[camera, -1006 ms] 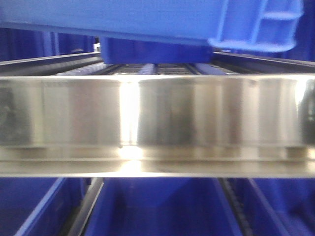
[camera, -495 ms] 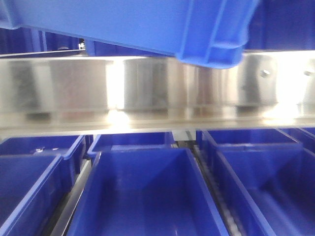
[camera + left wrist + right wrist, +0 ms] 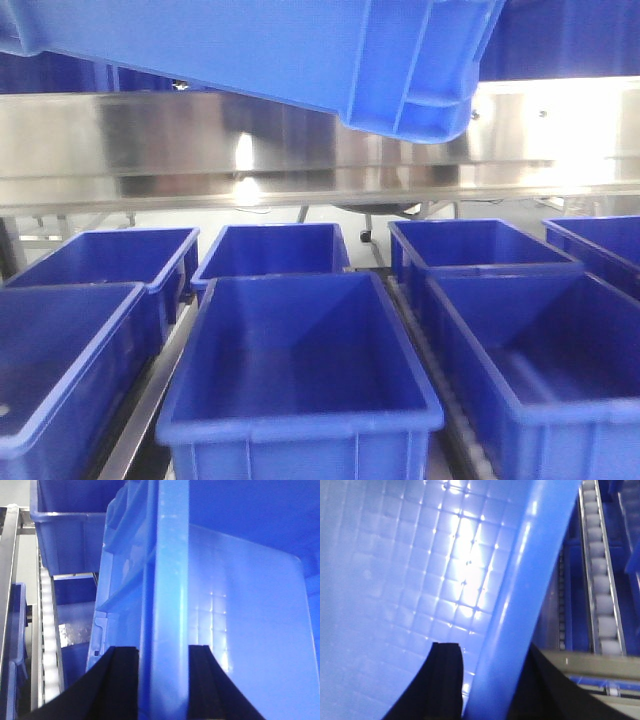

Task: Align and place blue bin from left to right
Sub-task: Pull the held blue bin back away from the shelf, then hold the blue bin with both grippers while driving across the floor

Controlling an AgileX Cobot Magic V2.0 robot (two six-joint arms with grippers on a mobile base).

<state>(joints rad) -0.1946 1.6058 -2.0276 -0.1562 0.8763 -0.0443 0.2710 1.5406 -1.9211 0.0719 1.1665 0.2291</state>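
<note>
The blue bin (image 3: 250, 50) hangs at the top of the front view, tilted, with its ribbed right corner lowest. In the left wrist view my left gripper (image 3: 162, 650) straddles the bin's thick rim (image 3: 172, 580), one black finger on each side, shut on it. In the right wrist view my right gripper (image 3: 492, 652) clamps the opposite rim (image 3: 520, 595). One of its fingers is inside, against the bin's gridded floor (image 3: 395, 555), and the other is outside.
Under the held bin, several smaller blue crates stand in rows: three in the front row, four in the row behind. A steel shelf beam (image 3: 200, 140) crosses behind. Roller tracks (image 3: 602, 605) (image 3: 47, 645) run between crates.
In the front view the steel beam has shifted up and shrunk, and the rows of crates below have come into sight. The held bin now tilts more, its right corner hanging lower.
</note>
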